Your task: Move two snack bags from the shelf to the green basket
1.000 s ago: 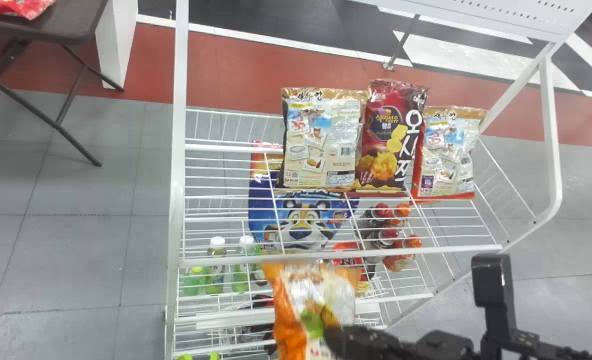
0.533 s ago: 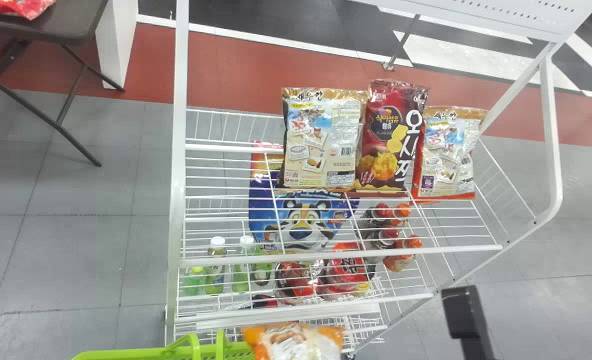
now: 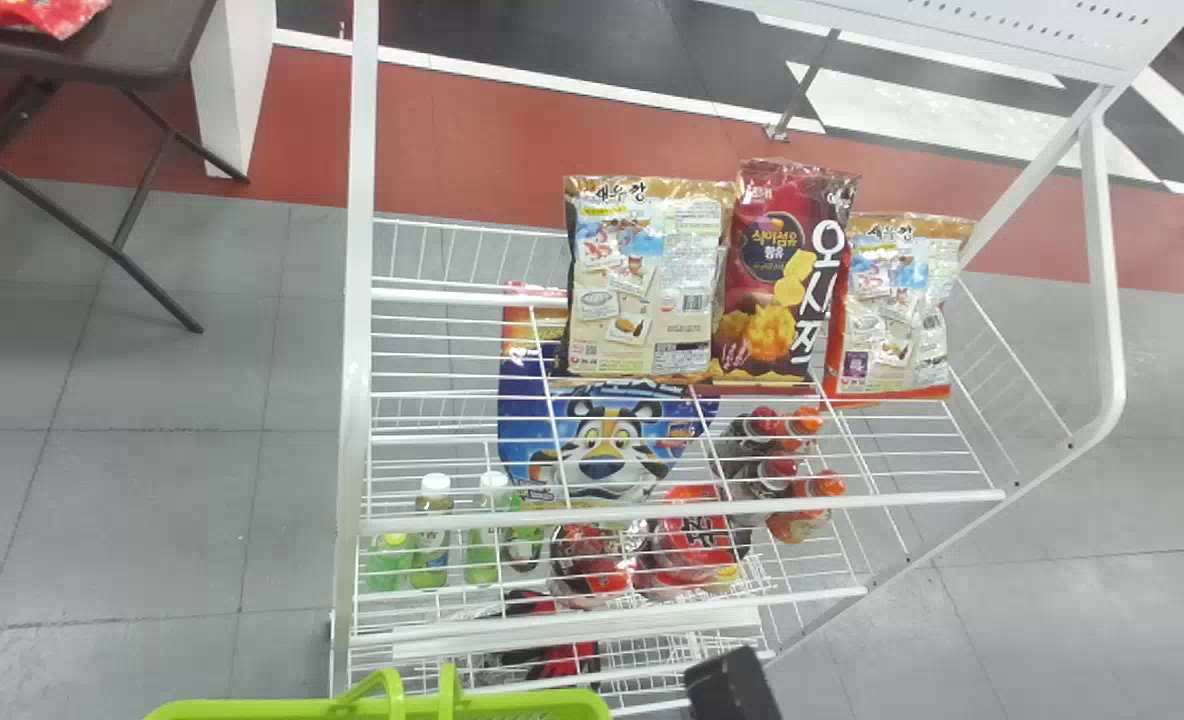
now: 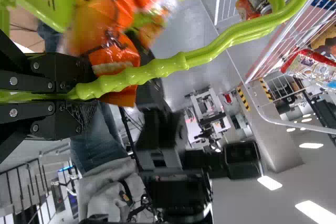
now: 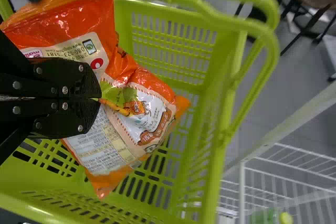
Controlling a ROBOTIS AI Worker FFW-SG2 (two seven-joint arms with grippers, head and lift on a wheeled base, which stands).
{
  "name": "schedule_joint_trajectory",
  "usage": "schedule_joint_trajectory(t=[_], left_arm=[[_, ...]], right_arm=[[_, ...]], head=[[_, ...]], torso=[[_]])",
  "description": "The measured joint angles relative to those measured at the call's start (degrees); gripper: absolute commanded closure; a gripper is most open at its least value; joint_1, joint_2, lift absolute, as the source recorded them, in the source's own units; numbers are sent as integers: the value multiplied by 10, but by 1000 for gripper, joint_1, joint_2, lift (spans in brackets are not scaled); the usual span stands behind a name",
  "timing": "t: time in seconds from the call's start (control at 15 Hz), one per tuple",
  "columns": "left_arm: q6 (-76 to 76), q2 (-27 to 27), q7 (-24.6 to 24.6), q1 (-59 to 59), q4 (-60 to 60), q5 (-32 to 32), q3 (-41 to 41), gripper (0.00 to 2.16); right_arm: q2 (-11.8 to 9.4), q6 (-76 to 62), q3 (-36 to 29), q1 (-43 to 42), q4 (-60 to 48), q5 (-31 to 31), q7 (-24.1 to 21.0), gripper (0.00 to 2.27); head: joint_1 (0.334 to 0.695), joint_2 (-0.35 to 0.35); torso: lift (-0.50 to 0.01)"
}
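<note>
Grey floor tiles (image 3: 152,450) spread beneath a tall white wire rack (image 3: 355,300), its shelves stacked toward the far side. At the near edge, left of the middle, is the bright green slatted plastic basket (image 3: 282,709). Three snack bags stand side by side on the upper shelf: a broad beige-and-brown one (image 3: 642,285) at left, a slim dark red one (image 3: 772,270) between, and a smaller beige one with an orange-red edge (image 3: 892,305) at right.

The glossy orange foil bag with pale printed panels (image 5: 107,156) is at the basket's opening, within the outline of its walls. The right gripper (image 5: 100,98) has its jaws pinched together on the foil. The left gripper (image 4: 86,95) has its jaws closed around the ribbed green handle (image 4: 163,68).

Over the last second, the orange bag has come down from in front of the lower shelves to the basket, and more of the basket's rim has come into view at the near edge. Carrying looks nearly over for this bag; letting go is probably next.

Its long axis runs aslant to the basket walls, one crimped end by the right wrist, the other pointing roughly toward the rack side.
</note>
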Motion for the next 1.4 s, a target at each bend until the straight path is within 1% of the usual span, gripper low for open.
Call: schedule_joint_trajectory(t=[0.07,0.13,0.2,0.27,0.33,0.47,0.67,0.8,0.87,1.0,1.13,1.2,1.27,1.4], left_arm=[[0,0,0,0,0,0,0,2145],[0,0,0,1,-1,0,-1,2145],[0,0,0,1,-1,-1,-2,2145],[0,0,1,1,-1,-2,-3,2145],[2,-1,1,1,-1,-3,-4,2145],[4,-1,2,0,-1,-5,-4,2145],[8,-1,2,-2,0,-5,-4,2145],[10,-1,2,-4,0,-5,-4,2145],[11,-1,2,-5,0,-5,-4,2145],[12,0,1,-6,0,-5,-3,2145],[12,1,0,-6,1,-5,-1,2145],[12,1,-1,-7,3,-5,0,2145],[12,1,-2,-8,5,-5,1,2145],[12,1,-3,-10,9,-5,1,2145]], right_arm=[[-1,0,3,-8,22,2,-1,2236],[-1,-1,5,-18,48,2,-1,2061],[-1,-7,5,-28,73,2,-1,1291],[-1,-13,4,-38,91,2,-4,49],[-1,-23,2,-46,106,3,-12,-2],[-1,-47,-5,-53,113,11,-19,43],[0,-70,-33,-56,95,6,-18,46],[8,-111,-61,-59,77,-10,-18,63],[14,-153,-81,-60,73,-28,-17,83],[34,-265,-136,-70,60,-63,-18,83],[62,-332,-182,-97,52,-68,-20,87],[74,-362,-203,-117,58,-68,-28,87],[80,-400,-218,-131,74,-69,-37,87],[85,-500,-247,-162,136,-77,-67,90]], head=[[695,-350],[695,-350],[695,-350],[695,-350],[695,-350],[695,-350],[695,-350],[695,-350],[695,-350],[695,-350],[695,-350],[695,-350],[695,-350],[695,-350]], torso=[[-16],[-16],[-16],[-16],[-16],[-16],[-16],[-16],[-16],[-16],[-16],[-16],[-16],[-16]])
